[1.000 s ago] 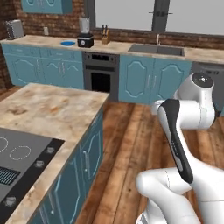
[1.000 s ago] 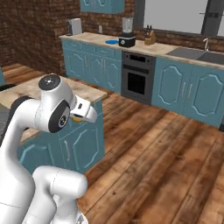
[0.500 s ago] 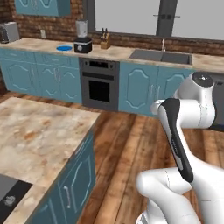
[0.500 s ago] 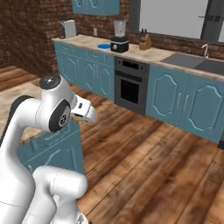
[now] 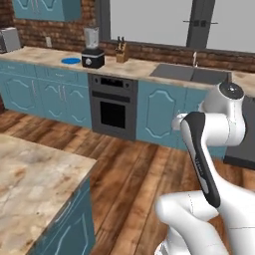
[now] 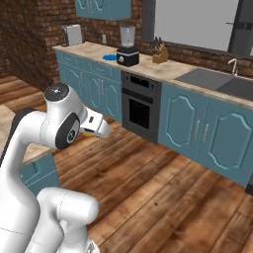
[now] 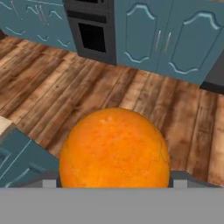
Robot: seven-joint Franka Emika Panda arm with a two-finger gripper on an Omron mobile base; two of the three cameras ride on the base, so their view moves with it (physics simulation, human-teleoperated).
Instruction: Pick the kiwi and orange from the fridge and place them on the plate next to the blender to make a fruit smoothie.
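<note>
My gripper (image 6: 94,129) is shut on the orange (image 7: 114,148), a round bright orange fruit large in the lower middle of the hand view. A sliver of the orange (image 6: 87,133) peeks out under the hand, carried at chest height over the wooden floor. On the far counter lies the blue plate (image 5: 71,61) (image 6: 109,58), directly left of the blender (image 5: 92,47) (image 6: 127,47) with its black base and clear jar. The kiwi and the fridge are out of view.
A silver toaster (image 6: 73,34) stands at the counter's left end and a knife block (image 6: 159,54) right of the blender. A black oven (image 5: 113,107) sits below. A sink (image 5: 191,73) lies to the right. A marble island (image 5: 35,184) is close on my left.
The base has driven and turned, so the whole scene shifted: the counter with blender and plate is nearer, and the island has slid back left. The arm still carries the orange.
</note>
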